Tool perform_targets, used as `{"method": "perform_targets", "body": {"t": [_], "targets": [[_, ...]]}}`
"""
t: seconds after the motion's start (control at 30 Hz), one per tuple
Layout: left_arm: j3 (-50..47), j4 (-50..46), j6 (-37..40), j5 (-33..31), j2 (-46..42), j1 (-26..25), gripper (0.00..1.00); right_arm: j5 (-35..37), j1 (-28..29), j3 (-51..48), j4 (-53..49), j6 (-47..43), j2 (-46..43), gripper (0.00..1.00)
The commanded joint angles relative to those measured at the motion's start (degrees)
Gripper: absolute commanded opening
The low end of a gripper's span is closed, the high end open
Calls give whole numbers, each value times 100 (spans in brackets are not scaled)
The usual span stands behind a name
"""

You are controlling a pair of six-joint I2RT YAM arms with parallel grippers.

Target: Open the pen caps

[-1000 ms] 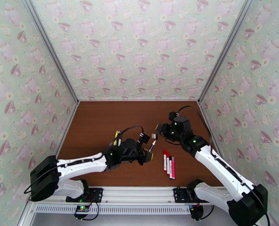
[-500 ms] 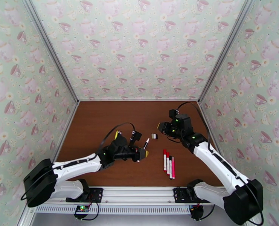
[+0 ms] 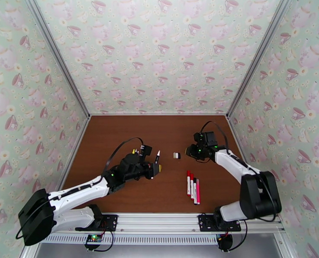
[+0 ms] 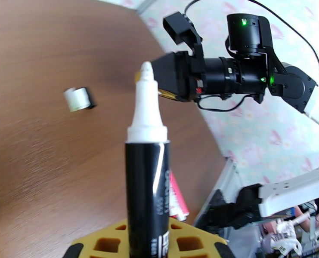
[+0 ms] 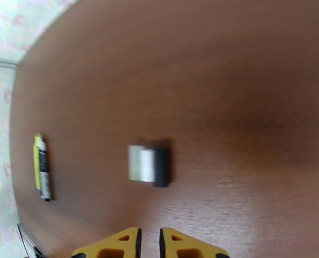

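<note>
Black uncapped pen (image 4: 147,177) in left claw (image 4: 146,242)

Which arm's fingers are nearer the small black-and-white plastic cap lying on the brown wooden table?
Right. The right fingers are slightly open just right of the black-and-white cap, pointing at it. The left fingers, shut on an uncapped black marker, are farther away, toward its near left.

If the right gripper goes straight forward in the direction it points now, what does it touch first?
Most likely the loose white-and-black cap lying on the table, directly ahead of the slightly open right gripper. Nothing lies between them, though depth is hard to judge.
</note>
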Motion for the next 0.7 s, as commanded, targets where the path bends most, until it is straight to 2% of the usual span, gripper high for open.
{"method": "perform_targets", "body": {"t": [0.0,0.3,0.67], "targets": [[-59,-327,-22,-303,-82,35,9,-283,-63,312,119,-427,395,10],[-16,-443,-25,-377,43,42,10,-527,-130,920,-85,-757,1297,13],[3,-447,-29,-345,169,39,10,-626,-130,1315,-313,-925,1849,15]]}}
